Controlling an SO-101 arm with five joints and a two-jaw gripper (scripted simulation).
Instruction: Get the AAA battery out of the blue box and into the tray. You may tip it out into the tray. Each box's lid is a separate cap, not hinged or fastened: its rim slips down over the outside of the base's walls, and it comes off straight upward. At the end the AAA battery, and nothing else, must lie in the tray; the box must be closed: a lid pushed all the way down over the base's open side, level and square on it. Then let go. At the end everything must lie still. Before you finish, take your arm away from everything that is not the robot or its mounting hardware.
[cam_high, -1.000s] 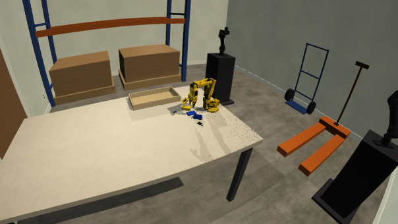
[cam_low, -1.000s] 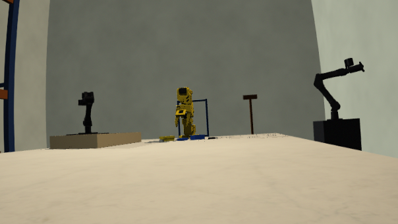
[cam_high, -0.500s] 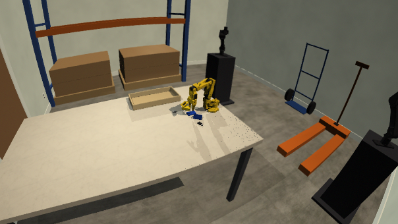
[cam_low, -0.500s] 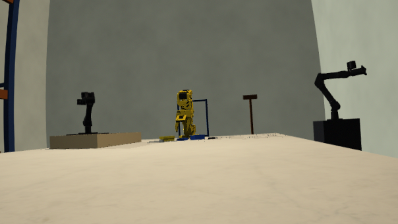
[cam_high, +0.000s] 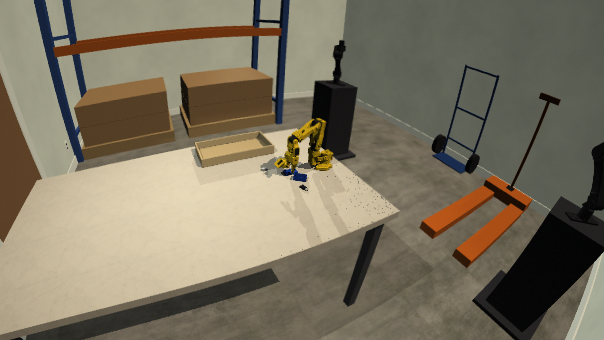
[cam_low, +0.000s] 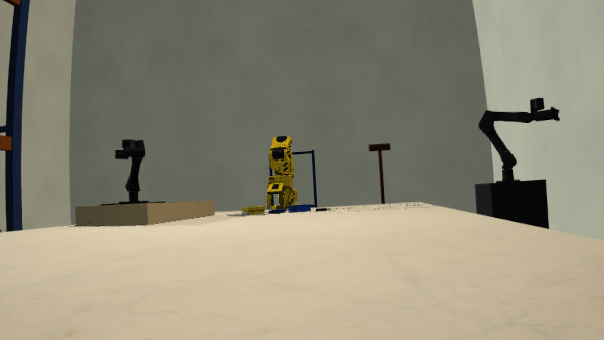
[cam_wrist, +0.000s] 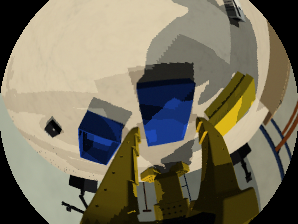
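Observation:
The blue box's base (cam_high: 300, 177) (cam_low: 300, 208) (cam_wrist: 88, 146) stands on the table with its open side up. No battery can be made out inside it. A blue lid (cam_high: 288, 172) (cam_wrist: 167, 102) lies flat beside the base, separate from it. My gripper (cam_wrist: 168, 126) is partly open and empty, low over the lid's near end, with one finger at each side and a narrow gap showing on both sides. The wooden tray (cam_high: 235, 156) (cam_low: 180, 214) stands on the table, away from the gripper; its visible floor looks bare.
A yellow box (cam_low: 253, 210) (cam_wrist: 230, 115) lies close beyond the right finger in the wrist view. A small black object (cam_high: 303, 187) (cam_low: 321, 209) (cam_wrist: 53, 128) lies past the blue base. A small grey object (cam_wrist: 233, 10) lies farther off at the top right.

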